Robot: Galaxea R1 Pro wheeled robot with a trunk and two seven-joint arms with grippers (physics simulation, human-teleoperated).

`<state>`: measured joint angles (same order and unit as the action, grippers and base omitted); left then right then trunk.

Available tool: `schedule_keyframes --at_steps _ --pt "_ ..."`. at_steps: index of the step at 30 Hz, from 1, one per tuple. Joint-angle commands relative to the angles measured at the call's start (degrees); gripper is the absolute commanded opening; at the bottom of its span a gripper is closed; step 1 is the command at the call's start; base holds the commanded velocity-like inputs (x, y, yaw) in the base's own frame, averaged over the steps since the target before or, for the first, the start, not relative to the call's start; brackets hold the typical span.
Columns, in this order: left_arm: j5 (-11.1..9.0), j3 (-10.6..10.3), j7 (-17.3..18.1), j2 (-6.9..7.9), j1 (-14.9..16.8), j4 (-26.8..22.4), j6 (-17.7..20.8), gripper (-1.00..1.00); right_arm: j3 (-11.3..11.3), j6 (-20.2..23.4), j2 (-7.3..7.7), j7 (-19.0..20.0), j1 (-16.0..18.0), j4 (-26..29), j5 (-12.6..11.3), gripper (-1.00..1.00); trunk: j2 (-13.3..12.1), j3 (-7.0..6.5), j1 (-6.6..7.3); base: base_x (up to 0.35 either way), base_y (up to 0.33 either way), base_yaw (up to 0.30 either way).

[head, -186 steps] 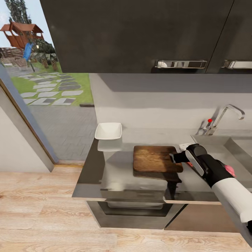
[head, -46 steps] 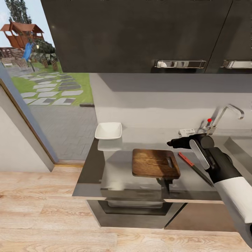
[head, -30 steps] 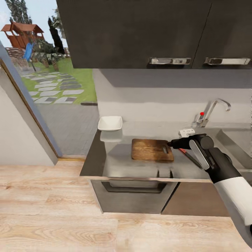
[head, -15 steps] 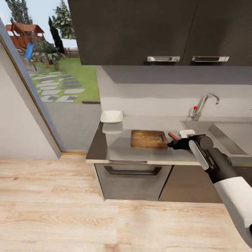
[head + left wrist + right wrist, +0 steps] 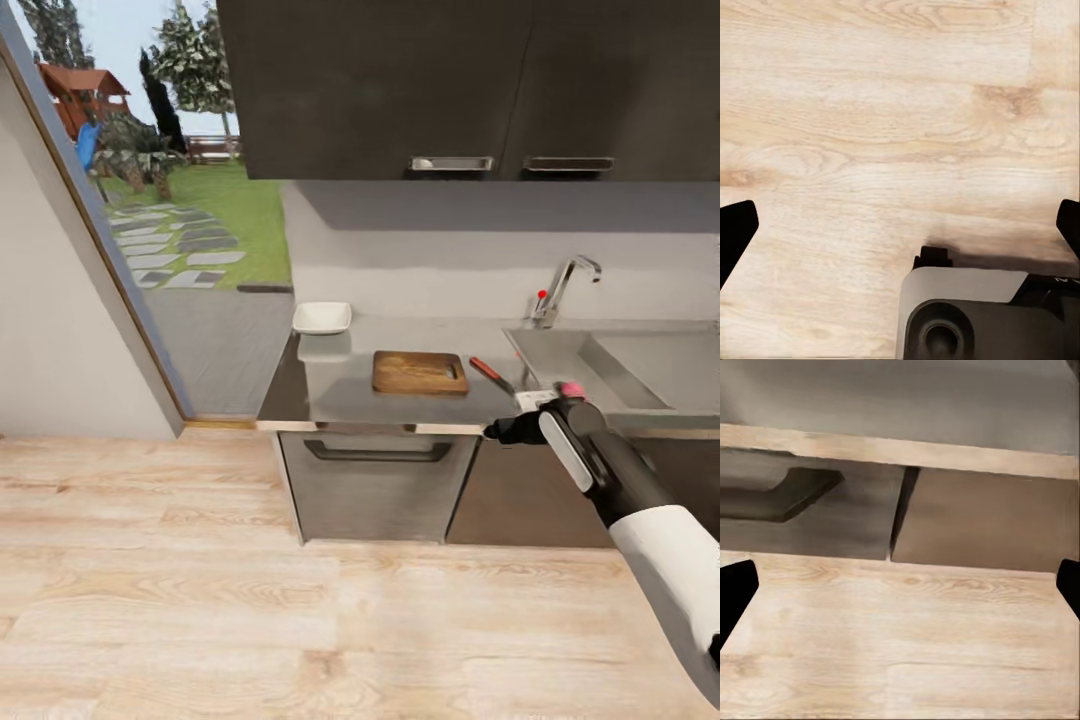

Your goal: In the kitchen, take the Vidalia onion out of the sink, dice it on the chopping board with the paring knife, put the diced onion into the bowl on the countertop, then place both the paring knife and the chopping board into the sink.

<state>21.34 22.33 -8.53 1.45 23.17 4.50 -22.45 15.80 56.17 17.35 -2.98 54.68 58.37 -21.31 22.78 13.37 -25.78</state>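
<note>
The chopping board [image 5: 420, 372] lies flat on the countertop [image 5: 340, 385]. The paring knife [image 5: 490, 374] rests just right of it, red handle toward the wall. At the counter's far left corner sits the white bowl [image 5: 322, 317]. The sink [image 5: 560, 352] with its tap [image 5: 560, 288] is to the right. A small pinkish spot [image 5: 572, 388] shows above my right wrist at the sink's front edge; I cannot tell whether it is the onion. My right gripper [image 5: 493, 432] [image 5: 900, 592] hangs open and empty in front of the counter edge. My left gripper [image 5: 900, 232] is open over the floor.
Dark wall cabinets [image 5: 400, 80] hang above the counter. An oven front [image 5: 375, 480] and a cabinet door [image 5: 982, 517] stand under it. A glass door onto a garden [image 5: 170, 230] is at the left. Wood floor [image 5: 300, 620] stretches between me and the counter. My base [image 5: 982, 319] is below the left gripper.
The right gripper has let go of the board, which now lies flat. The whole view has since pulled back from the counter, and the gripper sits lower, in front of the counter edge.
</note>
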Motion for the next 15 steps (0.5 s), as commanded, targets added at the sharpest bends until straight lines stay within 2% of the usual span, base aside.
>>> schedule_keyframes --at_steps 1,4,5,7,8,9,10,12,13,15 --pt "0.63 0.26 -0.44 0.05 0.12 0.28 -0.4 1.0 0.18 0.13 0.05 -0.26 0.08 -1.0 -0.31 1.0 0.14 0.12 -0.01 -0.305 0.0 0.0" --pt "0.63 0.26 -0.44 0.05 0.12 0.29 -0.4 1.0 0.19 -1.45 0.0 -0.18 0.08 -5.57 -0.31 1.0 0.14 0.12 -0.01 -0.286 0.0 0.0" --pt "0.63 0.26 -0.44 0.05 0.12 0.3 -0.4 1.0 0.3 -8.13 -0.08 0.0 0.08 -13.65 -0.35 1.0 0.14 0.12 -0.01 -0.229 0.0 0.0" --pt "0.63 0.26 -0.44 0.05 0.12 0.28 -0.4 1.0 0.46 -12.08 -0.11 0.11 0.08 -17.72 -0.37 1.0 0.14 0.12 -0.01 -0.212 0.0 0.0" --pt "0.63 0.26 -0.44 0.05 0.12 0.29 -0.4 1.0 0.63 -16.36 -0.22 0.26 0.08 -22.08 -0.4 1.0 0.14 0.12 -0.01 -0.174 0.0 0.0" --pt "0.63 0.26 -0.44 0.05 0.12 0.3 -0.4 1.0 0.72 -18.55 -0.32 0.35 0.08 -24.38 -0.42 1.0 0.14 0.12 -0.01 -0.159 0.0 0.0" --pt "0.63 0.26 -0.44 0.05 0.12 0.31 -0.4 1.0 0.85 -22.99 -0.69 0.54 0.08 -29.03 -0.44 1.0 0.14 0.12 -0.01 -0.118 0.0 0.0" --pt "0.63 0.26 -0.44 0.05 0.12 0.3 -0.4 1.0 0.93 -27.55 -1.29 0.82 0.08 -33.79 -0.46 1.0 0.14 0.12 -0.01 -0.085 0.0 0.0" --pt "0.63 0.28 -0.44 0.05 0.12 0.3 -0.4 1.0 0.98 -32.38 -2.08 1.24 0.06 -38.59 -0.44 1.0 0.14 0.12 -0.01 -0.048 0.0 0.0" --pt "0.63 0.27 -0.44 0.05 0.12 0.29 -0.4 1.0 1.03 -37.58 -2.92 1.76 -0.03 -43.44 -0.41 1.0 0.14 0.12 -0.01 -0.035 0.0 0.0"
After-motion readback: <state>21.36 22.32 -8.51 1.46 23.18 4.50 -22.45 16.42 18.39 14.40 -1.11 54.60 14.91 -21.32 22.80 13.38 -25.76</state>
